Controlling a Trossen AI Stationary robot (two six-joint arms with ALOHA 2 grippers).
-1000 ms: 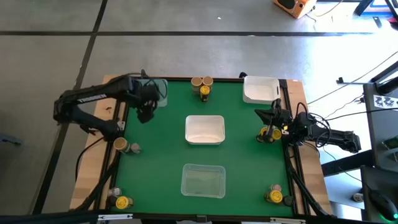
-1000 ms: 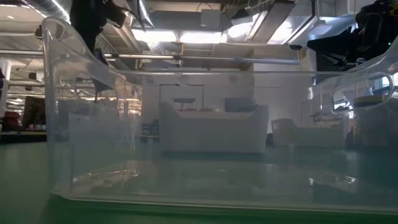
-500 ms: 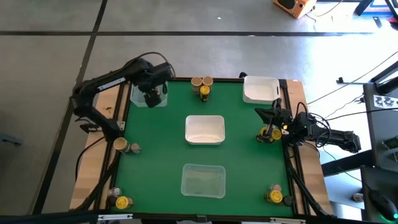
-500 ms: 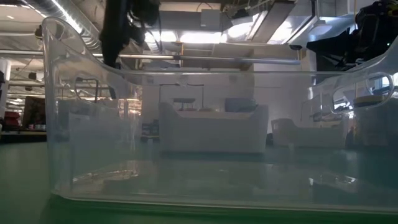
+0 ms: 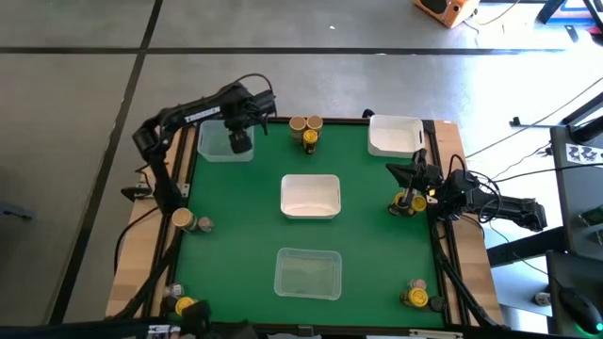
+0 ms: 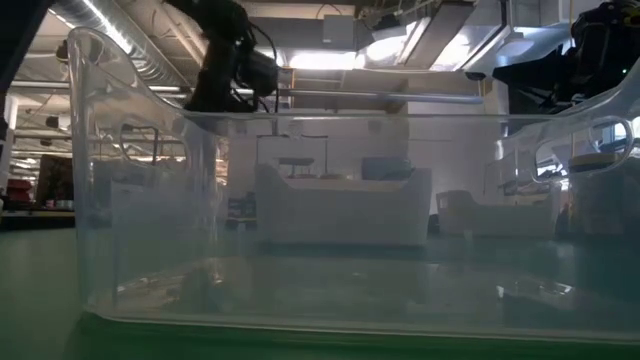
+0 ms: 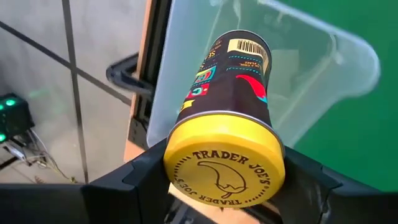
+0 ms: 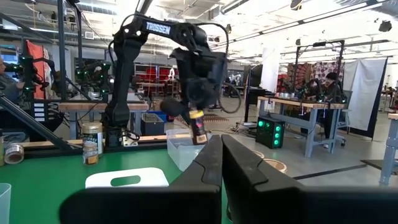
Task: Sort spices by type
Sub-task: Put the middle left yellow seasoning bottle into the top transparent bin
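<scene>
My left gripper point(image 5: 240, 140) hangs over the clear bin point(image 5: 224, 146) at the table's far left and is shut on a spice jar point(image 7: 231, 81) with a dark label and a yellow lid. The right wrist view shows that jar point(image 8: 199, 132) slanting down above the bin point(image 8: 182, 149). My right gripper point(image 5: 411, 175) rests shut at the table's right edge. Other spices stand in small groups: far middle point(image 5: 304, 129), left edge point(image 5: 187, 220), near left point(image 5: 184, 306), right point(image 5: 409, 201) and near right point(image 5: 415, 298). My left gripper pinches the jar at its lid end point(image 7: 177, 163), one finger point(image 7: 140, 177) on each side of the yellow lid. The fingers slant down from above and lie along the jar. The jar sticks out past the fingertips, bottom end down, tilted, lifted clear above the clear bin.
A white bin point(image 5: 311, 196) sits at the table's middle, another white bin point(image 5: 394, 135) at the far right, and a second clear bin point(image 5: 307, 273) near the front, filling the low view point(image 6: 330, 220). Green mat lies bare between them.
My left gripper has carried the jar toward the table's far edge and a little to the right, sinking and rolling as it went, and now stands over the far-left clear bin. It stays shut on the jar.
</scene>
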